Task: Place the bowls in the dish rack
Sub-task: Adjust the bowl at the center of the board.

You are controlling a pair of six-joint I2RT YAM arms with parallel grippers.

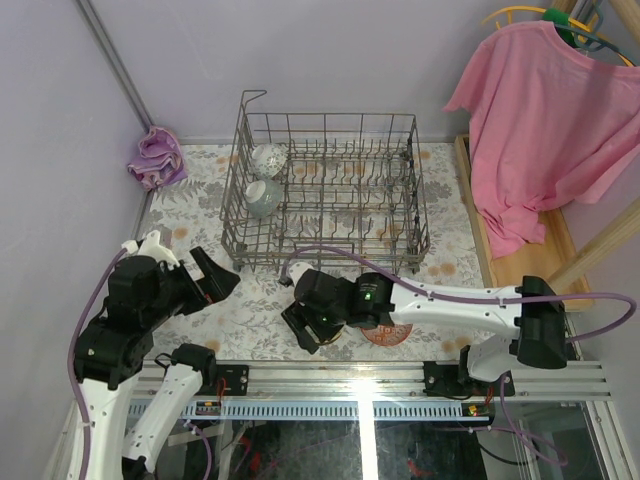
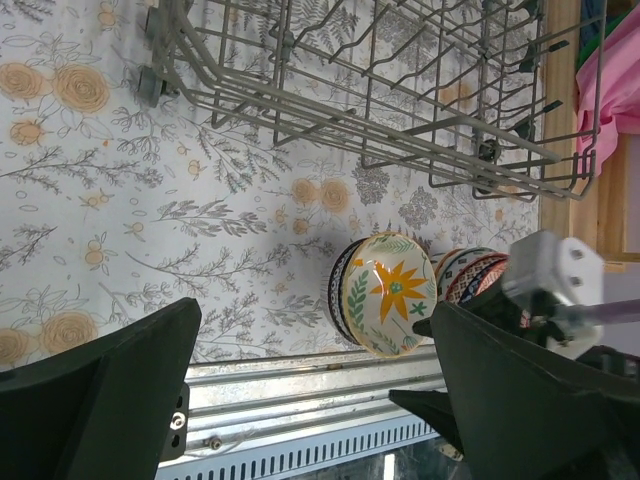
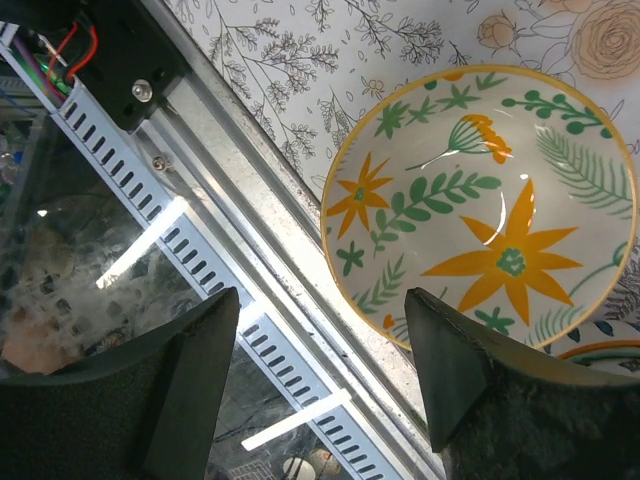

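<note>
Lilac-walled booth, flower-print table [image 1: 200, 215]: the dish rack [image 1: 330, 190] stands toward the far edge, with 2 bowls [image 1: 265, 193] in its left end.
At the table's near edge, around the middle, a yellow-flower bowl [image 3: 480, 200] sits with more patterned bowls [image 2: 472, 272] just beside it. The right jaws stand partly open at its near rim, 1 finger [image 3: 470, 390] overlapping the rim; I cannot tell whether they grip it. The left jaws hang wide open and empty over the near left of the table. A pink shirt [image 1: 540, 110] hangs past the right edge, and a purple cloth [image 1: 157, 157] lies in the far left corner.
</note>
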